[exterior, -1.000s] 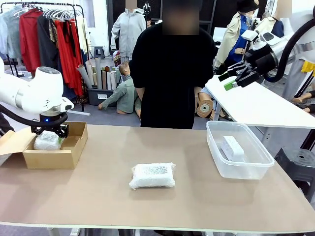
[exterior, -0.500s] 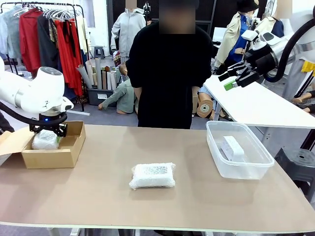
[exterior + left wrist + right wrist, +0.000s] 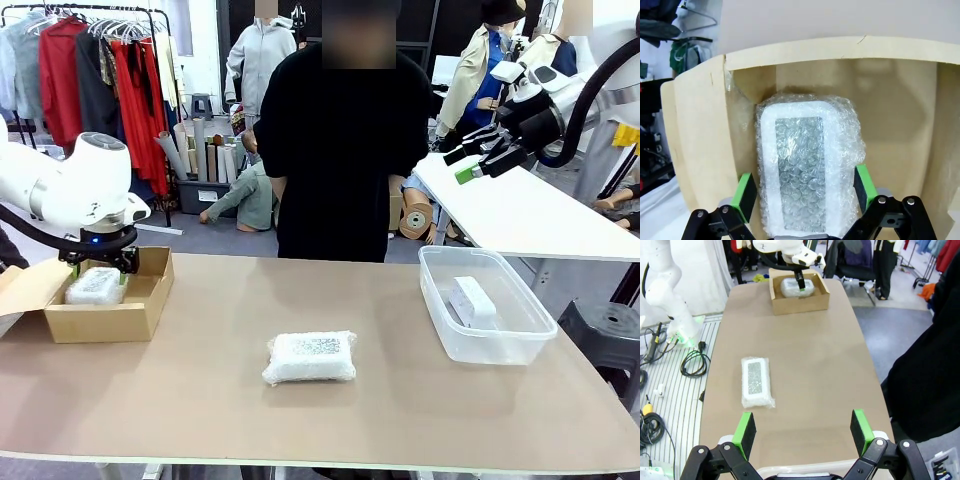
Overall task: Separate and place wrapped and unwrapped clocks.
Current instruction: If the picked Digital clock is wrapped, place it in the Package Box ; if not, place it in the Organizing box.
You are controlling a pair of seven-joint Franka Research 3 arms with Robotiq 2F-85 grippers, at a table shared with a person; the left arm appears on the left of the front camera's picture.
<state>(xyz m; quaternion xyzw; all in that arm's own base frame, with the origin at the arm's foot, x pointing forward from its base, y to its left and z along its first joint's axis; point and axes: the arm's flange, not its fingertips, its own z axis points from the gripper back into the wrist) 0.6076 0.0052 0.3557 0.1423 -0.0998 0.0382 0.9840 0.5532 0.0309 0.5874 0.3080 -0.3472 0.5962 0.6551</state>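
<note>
A small wrapped clock lies in the cardboard box at the table's left end. My left gripper hovers just over it, open. In the left wrist view its green pads stand on either side of the bubble-wrap bundle, not squeezing it. A longer wrapped clock lies in the middle of the table. The bare white clock rests inside the clear plastic bin at the right. My right gripper hangs open, high above the right side, with nothing in it.
A person in black stands at the far edge, hands behind their back. The box's flap folds out to the left. The right wrist view shows the long bundle, the box and bare tabletop between them.
My left gripper has opened and let go of the small wrapped clock, which now lies flat in the box. The right arm has not moved.
</note>
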